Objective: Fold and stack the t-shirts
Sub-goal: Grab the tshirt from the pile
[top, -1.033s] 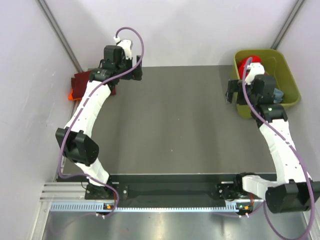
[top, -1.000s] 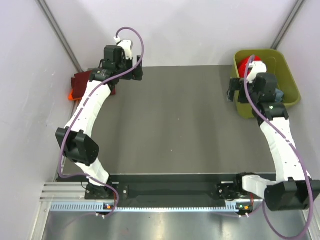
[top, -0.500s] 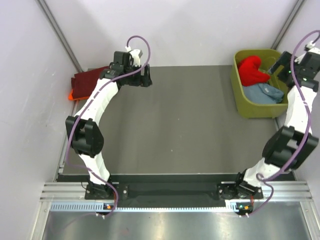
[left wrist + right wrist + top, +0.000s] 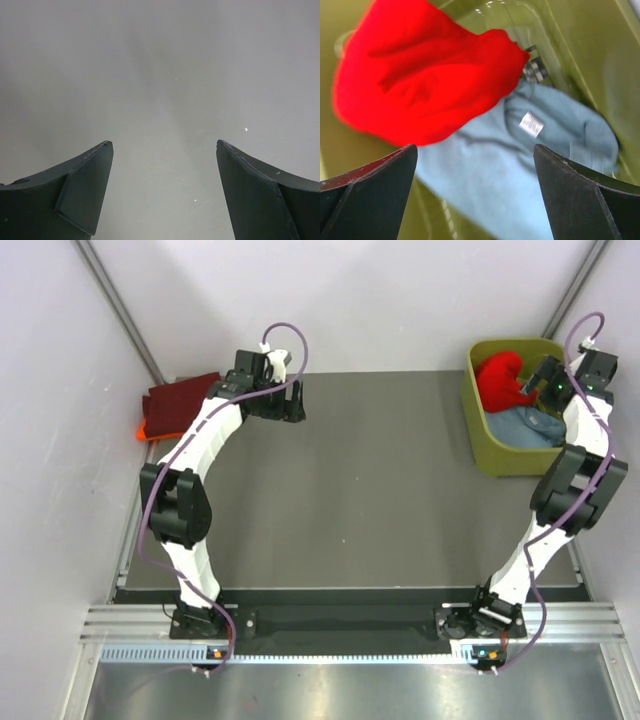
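Over the far-right tub, the right gripper hangs with jaws spread wide and empty, directly above the red t-shirt, which lies bunched on the light blue t-shirt. To lift one shirt cleanly, it should drop onto the red heap's crest and pinch only that cloth, avoiding the blue one beneath and the tub walls close by. At far left, the left gripper is likewise spread and empty over the table, near the maroon t-shirt stacked on the orange t-shirt.
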Robot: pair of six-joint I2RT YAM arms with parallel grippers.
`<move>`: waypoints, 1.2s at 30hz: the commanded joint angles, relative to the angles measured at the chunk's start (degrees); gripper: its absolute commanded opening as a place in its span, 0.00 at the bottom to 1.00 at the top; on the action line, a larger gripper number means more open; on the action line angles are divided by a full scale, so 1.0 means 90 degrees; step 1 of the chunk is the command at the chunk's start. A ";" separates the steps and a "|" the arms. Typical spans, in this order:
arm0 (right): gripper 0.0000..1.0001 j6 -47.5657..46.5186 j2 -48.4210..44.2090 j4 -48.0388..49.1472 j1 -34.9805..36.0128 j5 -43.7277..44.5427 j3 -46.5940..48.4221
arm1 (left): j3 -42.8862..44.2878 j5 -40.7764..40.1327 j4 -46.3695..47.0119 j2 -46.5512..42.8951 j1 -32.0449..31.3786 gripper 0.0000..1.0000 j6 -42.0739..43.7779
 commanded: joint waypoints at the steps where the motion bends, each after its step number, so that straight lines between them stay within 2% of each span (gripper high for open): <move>1: 1.00 -0.0272 0.0553 0.0319 0.0108 0.0153 0.0493 | 0.0277 -0.0090 -0.0009 0.0184 0.0027 0.88 0.0291; 12: 0.96 -0.0380 0.1911 0.0397 0.0420 0.0261 0.1509 | 0.0326 -0.0666 -0.0087 0.0662 -0.0198 0.88 0.0653; 14: 0.89 -0.0380 0.2087 0.0465 0.0450 0.0329 0.1655 | 0.0375 -0.0783 -0.0087 0.0760 -0.0247 0.88 0.0701; 15: 0.89 -0.0399 0.2155 0.0466 0.0460 0.0329 0.1714 | 0.0385 -0.0783 -0.0097 0.0780 -0.0266 0.88 0.0702; 17: 0.77 -0.0467 0.2214 0.0514 0.0479 0.0456 0.1773 | 0.0395 -0.0851 -0.0106 0.0819 -0.0305 0.88 0.0741; 18: 0.67 -0.0477 0.2205 0.0534 0.0508 0.0466 0.1763 | 0.0385 -0.0861 -0.0097 0.0819 -0.0325 0.88 0.0750; 19: 0.47 -0.0487 0.2186 0.0544 0.0509 0.0505 0.1754 | 0.0375 -0.0861 -0.0087 0.0819 -0.0335 0.88 0.0760; 20: 0.37 -0.0497 0.2147 0.0544 0.0518 0.0553 0.1724 | 0.0365 -0.0890 -0.0097 0.0819 -0.0354 0.88 0.0770; 22: 0.25 -0.0497 0.1971 0.0524 0.0528 0.0651 0.1617 | 0.0346 -0.0930 -0.0068 0.0829 -0.0374 0.88 0.0731; 25: 0.15 -0.0565 0.1620 0.0485 0.0518 0.0739 0.1490 | 0.0375 -0.0930 0.0010 0.0848 -0.0384 0.88 0.0663; 27: 0.12 -0.0604 0.1309 0.0485 0.0499 0.0749 0.1363 | 0.0453 -0.0901 0.0011 0.0858 -0.0384 0.88 0.0643; 28: 0.06 -0.0643 0.1200 0.0466 0.0499 0.0730 0.1334 | 0.0472 -0.0900 0.0049 0.0868 -0.0384 0.88 0.0614; 31: 0.01 -0.0673 0.0702 0.0437 0.0499 0.0691 0.1236 | 0.0492 -0.0920 0.0098 0.0839 -0.0384 0.88 0.0546; 36: 0.00 -0.0478 -0.0331 0.0407 0.0499 0.0496 0.0982 | 0.0414 -0.0716 0.0137 0.0702 -0.0374 0.88 0.0350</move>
